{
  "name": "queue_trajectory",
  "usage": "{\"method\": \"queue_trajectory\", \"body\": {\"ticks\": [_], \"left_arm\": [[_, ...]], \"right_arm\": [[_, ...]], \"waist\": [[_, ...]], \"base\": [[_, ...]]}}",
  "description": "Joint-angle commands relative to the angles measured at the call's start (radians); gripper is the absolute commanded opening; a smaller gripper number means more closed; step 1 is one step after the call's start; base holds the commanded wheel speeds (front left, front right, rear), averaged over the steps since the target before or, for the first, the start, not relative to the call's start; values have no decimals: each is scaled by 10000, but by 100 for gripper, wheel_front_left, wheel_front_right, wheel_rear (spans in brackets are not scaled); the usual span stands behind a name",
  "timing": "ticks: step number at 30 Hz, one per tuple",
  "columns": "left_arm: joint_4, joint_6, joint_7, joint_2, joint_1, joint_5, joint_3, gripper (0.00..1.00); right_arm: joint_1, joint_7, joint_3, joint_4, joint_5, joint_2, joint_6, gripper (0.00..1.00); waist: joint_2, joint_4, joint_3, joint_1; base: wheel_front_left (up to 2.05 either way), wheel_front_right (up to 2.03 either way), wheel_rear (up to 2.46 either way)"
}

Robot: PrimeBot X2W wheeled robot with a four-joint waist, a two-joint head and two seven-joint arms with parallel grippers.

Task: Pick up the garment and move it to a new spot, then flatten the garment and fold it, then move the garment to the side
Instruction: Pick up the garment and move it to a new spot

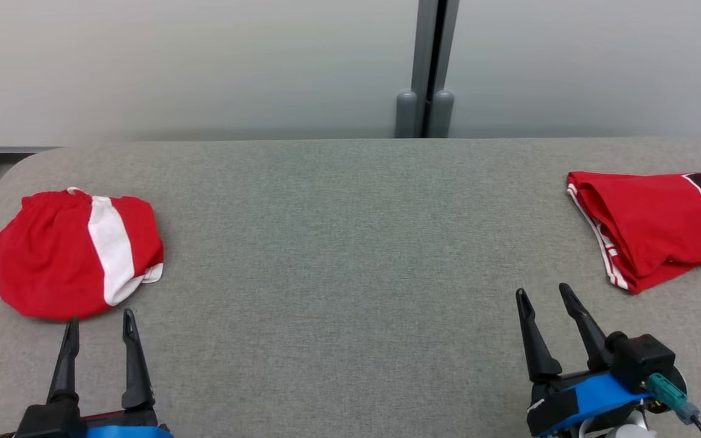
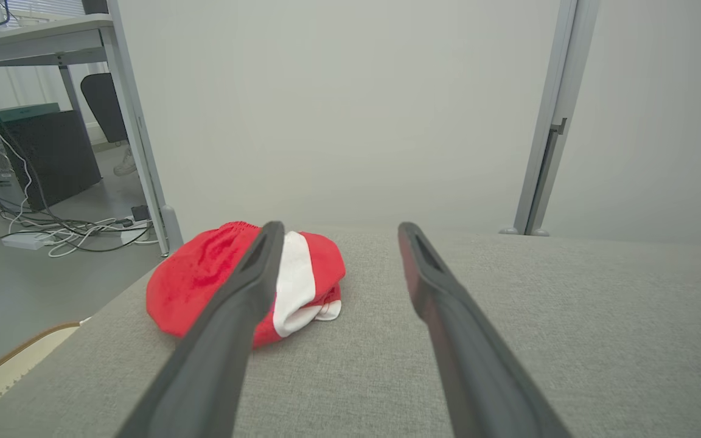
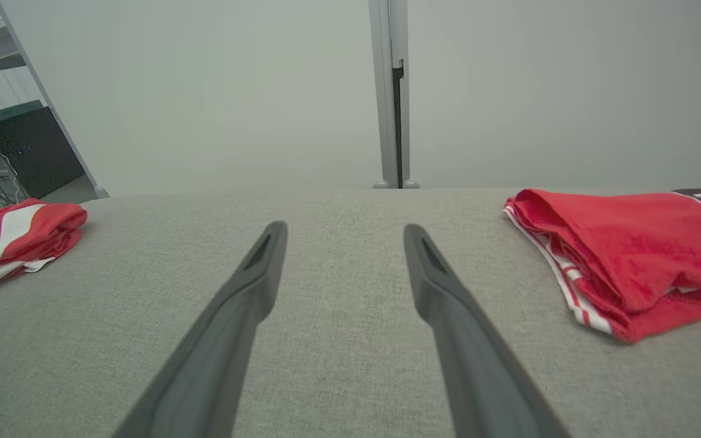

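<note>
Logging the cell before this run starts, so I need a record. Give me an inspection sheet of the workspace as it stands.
Surface: grey fabric tabletop, bare across the middle.
Job's things: red-and-white garment bundled at the robot's left; red jersey, black number, folded at its right, cut by the frame edge.
Clutter: nothing seen.
Grippers: left gripper open, empty, just short of the red-and-white garment; right gripper open, empty, short of the red jersey.
Cables: connector cable at the right wrist; floor cables beyond the table's left end.
Surroundings: pale wall, grey post, computer tower.
</note>
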Motion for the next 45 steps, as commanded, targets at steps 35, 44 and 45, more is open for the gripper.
{"method": "queue_trajectory", "body": {"ticks": [35,44,45], "left_arm": [[-249,326,-26,-5,554,-129,702,100],[-211,381,-24,-4,412,-205,762,100],[-196,374,-26,-5,329,-207,779,100]], "right_arm": [[-236,-32,648,660,185,-6,1,100],[-251,-32,721,704,155,-6,1,100],[-295,-32,703,675,116,-6,1,100]], "waist": [[-1,2926,-131,0],[-1,2733,-46,0],[-1,2709,3,0]], "base": [[0,0,0],[0,0,0],[0,0,0]]}}
